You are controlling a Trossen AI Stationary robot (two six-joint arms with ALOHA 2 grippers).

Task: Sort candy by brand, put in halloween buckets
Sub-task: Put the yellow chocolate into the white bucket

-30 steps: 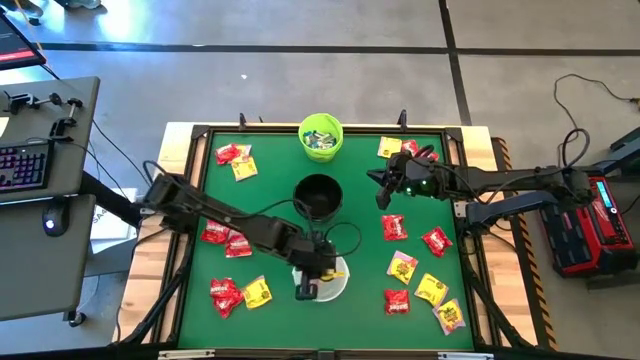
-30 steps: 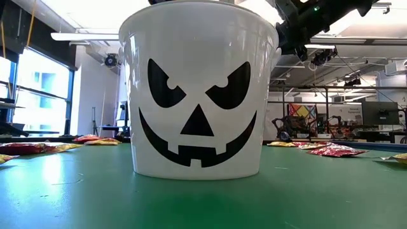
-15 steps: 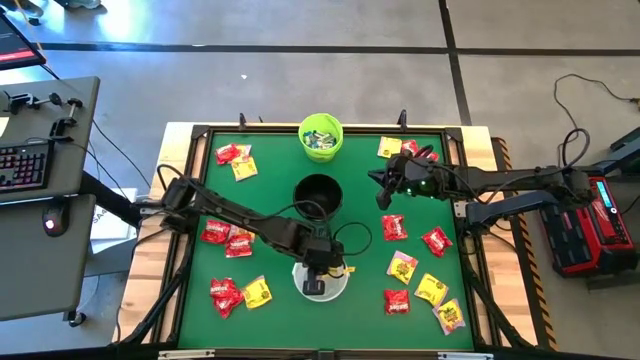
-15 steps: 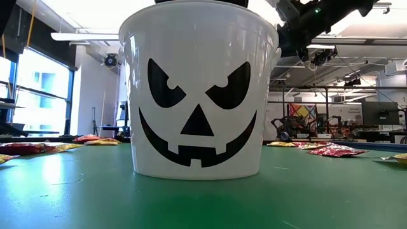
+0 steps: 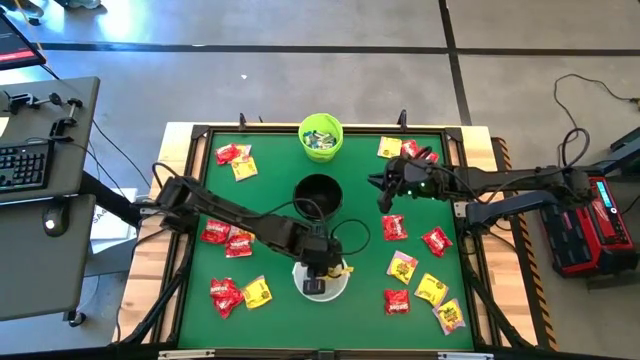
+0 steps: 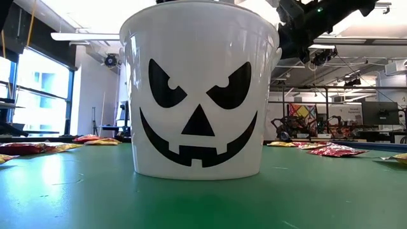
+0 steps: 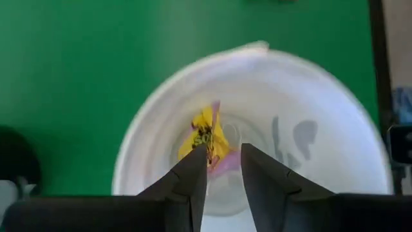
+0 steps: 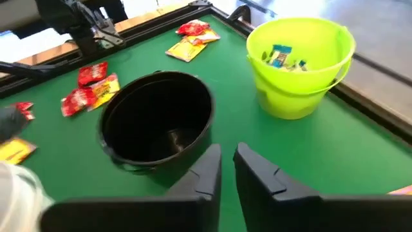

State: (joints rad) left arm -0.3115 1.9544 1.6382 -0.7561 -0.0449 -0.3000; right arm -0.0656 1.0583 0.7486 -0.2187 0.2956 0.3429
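The left arm stretches from the table's left edge across the green mat, its wrist bent down so that the left gripper (image 5: 322, 281) hangs directly over the mouth of the white bucket (image 5: 342, 287). In the left wrist view its two dark fingers (image 7: 192, 177) stand slightly apart with a narrow gap between them, and a yellow candy packet (image 7: 205, 136) shows just past their tips, inside the bucket; whether the fingers touch it cannot be told. The low view shows that bucket's jack-o'-lantern face (image 6: 198, 114) filling most of the picture.

The right arm reaches in from the table's right side, and the right gripper (image 5: 384, 190) hovers above the mat between the black bucket (image 5: 317, 197) and the red and yellow packets at the far right corner (image 5: 402, 149). Its fingers (image 8: 259, 173) point toward the black bucket with only a thin slit between them, and nothing is held.

The lime green bucket (image 5: 321, 137) stands at the far edge with pale blue-white packets (image 8: 280, 55) inside. Red and yellow packets lie scattered on the mat: on the left (image 5: 224, 236), at the near left (image 5: 238, 293) and on the right (image 5: 420, 282).
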